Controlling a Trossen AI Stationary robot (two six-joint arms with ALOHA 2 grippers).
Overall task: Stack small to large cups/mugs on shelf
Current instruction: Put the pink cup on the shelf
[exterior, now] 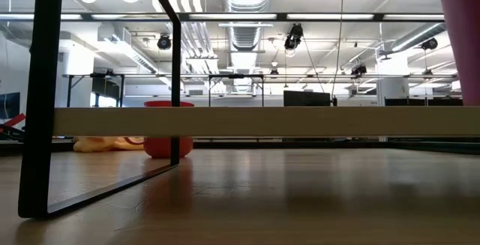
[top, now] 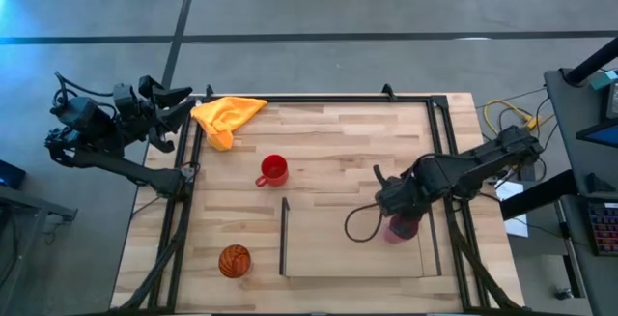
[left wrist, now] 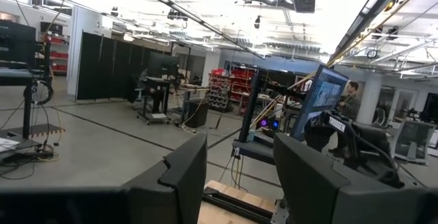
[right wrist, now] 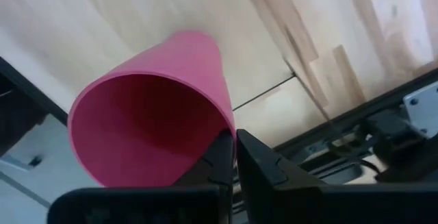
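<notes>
The magenta-pink tumbler (top: pixel 402 229) (right wrist: pixel 150 114) stands mouth up over the right end of the light-wood shelf (top: pixel 328 253), close to its right dark panel (top: pixel 435 244). My right gripper (top: pixel 394 210) (right wrist: pixel 235 142) is shut on it. In the low view the tumbler (exterior: pixel 461 43) shows at the right, its base hidden. The red mug (top: pixel 273 169) (exterior: pixel 157 147) stands on the table beyond the shelf. The orange cup (top: pixel 235 260) sits left of the shelf's left panel (top: pixel 284 237). My left gripper (top: pixel 182 103) (left wrist: pixel 239 155) waits open off the table's far left corner. My right gripper pinches the tumbler's wall at the rim (right wrist: pixel 229 125), one finger (right wrist: pixel 219 159) inside the mouth and the other finger (right wrist: pixel 263 169) outside. The fingers come from above, slanting in from the table's right. Whether the base rests on the shelf or hangs clear, I cannot tell.
A yellow-orange cloth (top: pixel 227 118) (exterior: pixel 105 144) lies at the table's far left corner. A dark cable loop (top: pixel 359 224) hangs from the right arm over the shelf board. The black table frame (top: pixel 454 210) runs close to the right of the right gripper.
</notes>
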